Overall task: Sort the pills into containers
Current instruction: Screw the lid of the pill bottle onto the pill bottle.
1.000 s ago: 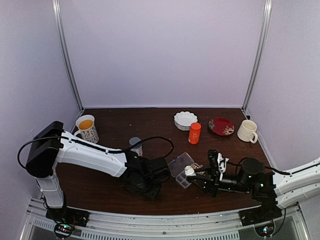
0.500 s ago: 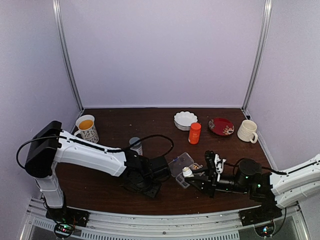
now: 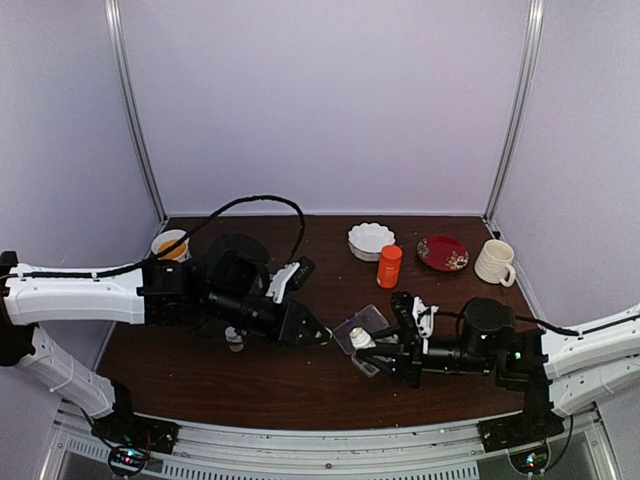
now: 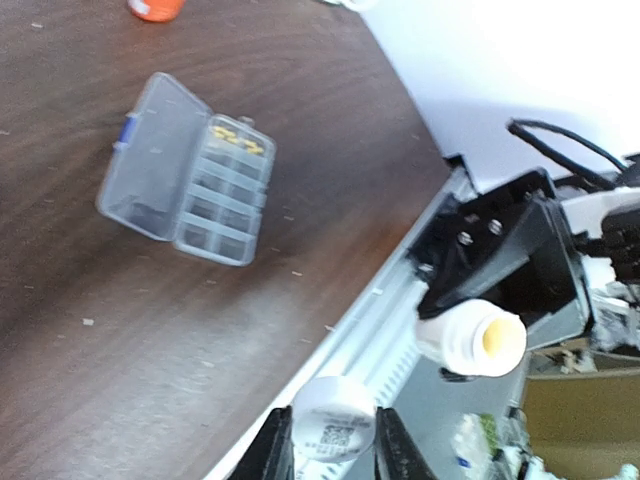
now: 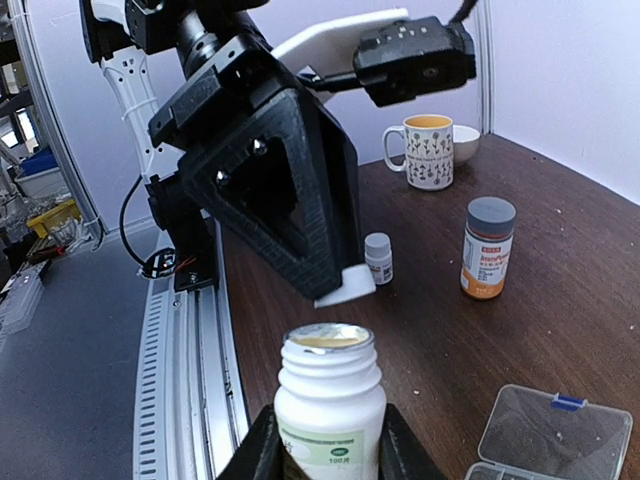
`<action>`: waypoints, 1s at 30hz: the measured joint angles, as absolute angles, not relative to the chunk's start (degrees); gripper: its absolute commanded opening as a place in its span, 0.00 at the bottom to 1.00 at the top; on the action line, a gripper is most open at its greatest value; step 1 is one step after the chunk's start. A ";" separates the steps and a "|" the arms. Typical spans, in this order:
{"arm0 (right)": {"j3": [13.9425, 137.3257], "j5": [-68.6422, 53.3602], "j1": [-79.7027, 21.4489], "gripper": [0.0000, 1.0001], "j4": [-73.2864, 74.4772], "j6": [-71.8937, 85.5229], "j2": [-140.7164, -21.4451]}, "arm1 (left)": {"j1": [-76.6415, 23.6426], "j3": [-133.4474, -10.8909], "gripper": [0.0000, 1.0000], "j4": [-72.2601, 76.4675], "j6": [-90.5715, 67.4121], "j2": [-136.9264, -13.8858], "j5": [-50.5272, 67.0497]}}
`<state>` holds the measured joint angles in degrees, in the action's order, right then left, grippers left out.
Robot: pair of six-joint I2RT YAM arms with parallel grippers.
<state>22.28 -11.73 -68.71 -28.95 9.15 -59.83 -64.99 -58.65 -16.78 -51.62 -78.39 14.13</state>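
Note:
The clear pill box (image 4: 190, 170) lies open on the table, its lid folded out; it also shows in the top view (image 3: 362, 328). Small yellowish pieces (image 4: 240, 140) lie in the two cells at one end. No other pills show. My left gripper (image 4: 333, 440) is shut on a white bottle cap (image 4: 335, 428) and hovers left of the box in the top view (image 3: 318, 337). My right gripper (image 5: 330, 440) is shut on an uncapped white bottle (image 5: 330, 395), held above the box (image 3: 360, 340). The bottle's mouth (image 4: 503, 338) looks yellowish inside.
A small white bottle (image 5: 378, 257) and a grey-capped labelled bottle (image 5: 487, 247) stand beyond the left gripper. An orange bottle (image 3: 389, 266), white bowl (image 3: 371, 240), red plate (image 3: 441, 252) and cream mug (image 3: 495, 262) stand at the back. A patterned mug (image 3: 170, 245) stands back left.
My left arm has lifted from the near table and swung round, its gripper now beside the box with the cap. My right gripper has moved left with the bottle.

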 measured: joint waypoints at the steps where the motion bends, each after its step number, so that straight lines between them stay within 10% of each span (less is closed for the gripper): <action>1: 23.24 -11.88 -68.77 0.12 -28.40 8.71 -60.07 | -64.90 -58.35 0.25 -15.44 -52.07 -78.30 16.05; 30: 27.70 -13.54 -69.30 0.11 -24.77 5.32 -63.35 | -62.30 -46.83 0.24 11.44 -65.39 -74.08 29.63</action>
